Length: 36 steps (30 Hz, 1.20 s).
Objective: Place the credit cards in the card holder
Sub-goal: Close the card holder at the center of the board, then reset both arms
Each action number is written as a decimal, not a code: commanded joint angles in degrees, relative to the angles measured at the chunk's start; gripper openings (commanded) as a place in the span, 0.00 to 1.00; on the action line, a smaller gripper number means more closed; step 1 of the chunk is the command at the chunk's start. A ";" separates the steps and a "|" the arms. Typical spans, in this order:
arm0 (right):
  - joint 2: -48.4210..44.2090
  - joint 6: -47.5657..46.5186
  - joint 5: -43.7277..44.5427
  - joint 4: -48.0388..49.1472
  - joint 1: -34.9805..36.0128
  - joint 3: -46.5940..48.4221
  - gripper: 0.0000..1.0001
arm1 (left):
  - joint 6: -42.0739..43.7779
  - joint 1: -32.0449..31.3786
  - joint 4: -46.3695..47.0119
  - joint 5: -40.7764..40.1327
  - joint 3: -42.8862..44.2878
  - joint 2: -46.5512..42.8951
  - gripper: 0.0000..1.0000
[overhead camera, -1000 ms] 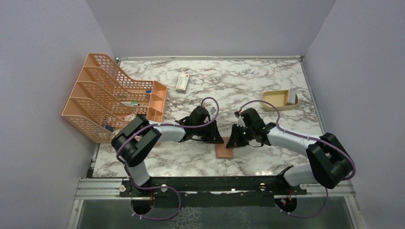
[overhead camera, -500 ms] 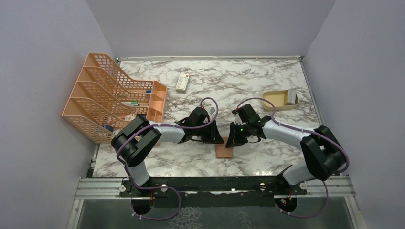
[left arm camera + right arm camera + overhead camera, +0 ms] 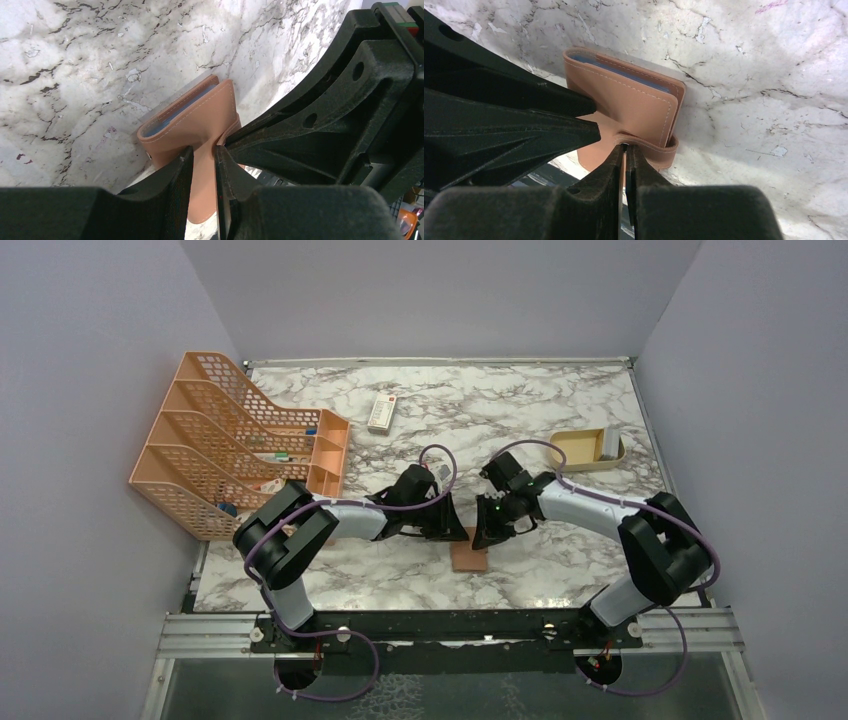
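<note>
The brown card holder [image 3: 468, 558] lies on the marble between both arms. My left gripper [image 3: 202, 155] is shut on one brown leather flap of the card holder [image 3: 192, 120], and in the top view this left gripper [image 3: 455, 530] sits at the holder's left. My right gripper [image 3: 625, 150] is shut on the leather loop of the card holder [image 3: 624, 100]. From above, the right gripper [image 3: 482, 536] meets the holder from the right. A blue card edge [image 3: 624, 66] shows inside a slot, and a grey card edge [image 3: 167, 104] pokes out behind it.
A tan shallow box [image 3: 580, 452] holding several cards [image 3: 608, 443] stands at the back right. An orange mesh file rack [image 3: 235, 440] fills the left side. A white remote-like item [image 3: 383, 412] lies at the back middle.
The right arm's forearm has swung leftward and back while its gripper stayed at the card holder. The left arm has not moved.
</note>
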 commanded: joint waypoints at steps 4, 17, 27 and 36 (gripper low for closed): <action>8.02 -0.12 14.58 -5.07 3.05 -1.25 0.06 | 0.94 0.58 0.75 1.57 -1.44 -0.55 0.25; -4.44 -3.01 13.48 -0.35 3.45 4.37 0.19 | 3.76 3.84 -8.41 -8.33 -0.19 -15.15 0.42; -26.11 -4.66 19.31 3.95 3.47 3.18 0.61 | 11.73 4.72 -33.08 -24.84 11.24 -33.39 0.81; -41.68 -7.24 28.67 0.42 3.48 2.78 0.86 | 12.88 4.73 -40.54 -24.50 14.29 -43.97 0.99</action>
